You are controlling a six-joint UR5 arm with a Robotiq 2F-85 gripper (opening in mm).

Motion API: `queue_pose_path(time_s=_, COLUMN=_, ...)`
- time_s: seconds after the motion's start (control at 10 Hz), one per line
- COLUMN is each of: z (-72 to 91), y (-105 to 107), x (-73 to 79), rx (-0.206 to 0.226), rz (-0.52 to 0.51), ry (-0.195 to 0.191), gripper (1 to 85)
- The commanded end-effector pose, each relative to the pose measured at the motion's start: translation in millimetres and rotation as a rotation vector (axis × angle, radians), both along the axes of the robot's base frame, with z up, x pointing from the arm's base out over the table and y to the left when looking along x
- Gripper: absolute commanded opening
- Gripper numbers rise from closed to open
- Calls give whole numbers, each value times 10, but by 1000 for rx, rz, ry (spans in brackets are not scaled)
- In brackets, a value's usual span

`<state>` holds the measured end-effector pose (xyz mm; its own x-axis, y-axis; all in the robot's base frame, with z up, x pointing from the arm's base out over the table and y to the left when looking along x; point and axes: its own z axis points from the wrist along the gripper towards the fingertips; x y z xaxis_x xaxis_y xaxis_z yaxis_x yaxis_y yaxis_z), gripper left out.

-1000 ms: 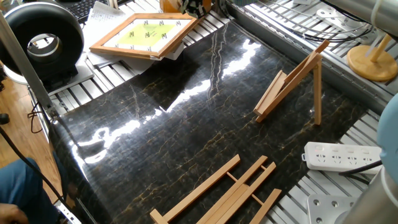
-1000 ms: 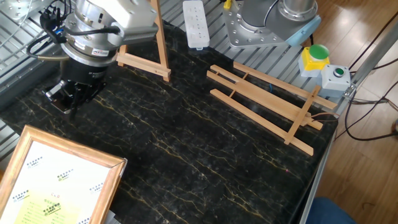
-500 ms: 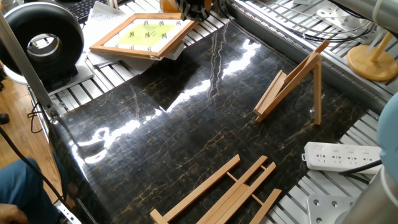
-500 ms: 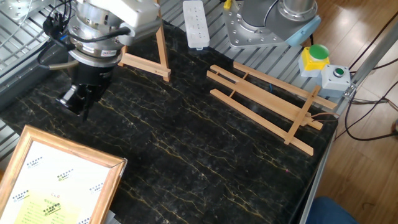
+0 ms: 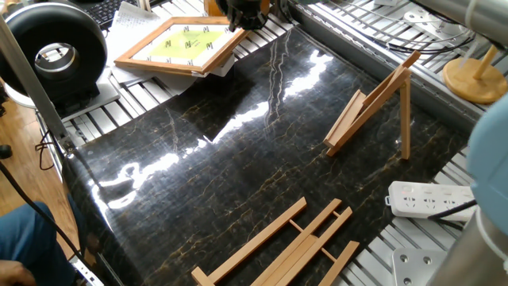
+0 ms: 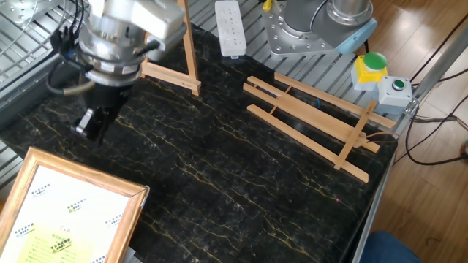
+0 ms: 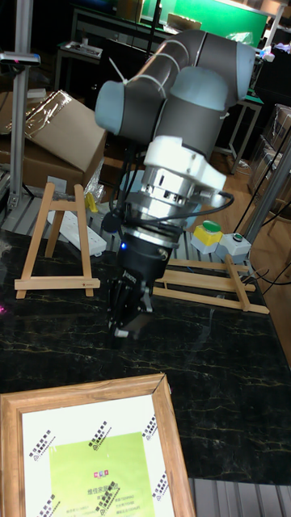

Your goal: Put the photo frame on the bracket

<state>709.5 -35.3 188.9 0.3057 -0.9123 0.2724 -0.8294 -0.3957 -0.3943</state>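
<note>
Since the photo frame [image 7: 85, 448] lies flat, picture up, overhanging the marble top's corner, you get an easy edge to grab. The gripper [image 7: 128, 319] hovers nearby, carrying nothing; how far its jaws are open, can't tell. The bracket [image 5: 373, 107] stands upright, waiting by the opposite edge.

— What room do I have around the bracket [image 6: 174, 62]?

— Dark surface [image 6: 241, 183] in front of it lies bare up to the photo frame [image 6: 62, 219]. My hand [image 6: 89, 126] hangs between them.

— Obstacles?

— The flat easel [image 6: 314, 120] beside the bracket, the power strip [image 6: 231, 28] behind.
</note>
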Motion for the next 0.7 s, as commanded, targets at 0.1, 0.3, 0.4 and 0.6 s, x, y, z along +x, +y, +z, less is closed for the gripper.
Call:
queue_pose_path(time_s=0.1, z=-78, y=33, x=243, rx=-3, rz=55, ry=-66, gripper=597)
queue_pose_path(time_s=0.3, z=-148, y=59, x=254, rx=3, rz=53, ry=-76, gripper=597)
queue_pose_path(time_s=0.4, z=-211, y=90, x=229, rx=20, rz=42, ry=-82, gripper=597)
queue_pose_path(time_s=0.6, z=-325, y=140, x=168, rx=44, rz=33, ry=-94, gripper=597)
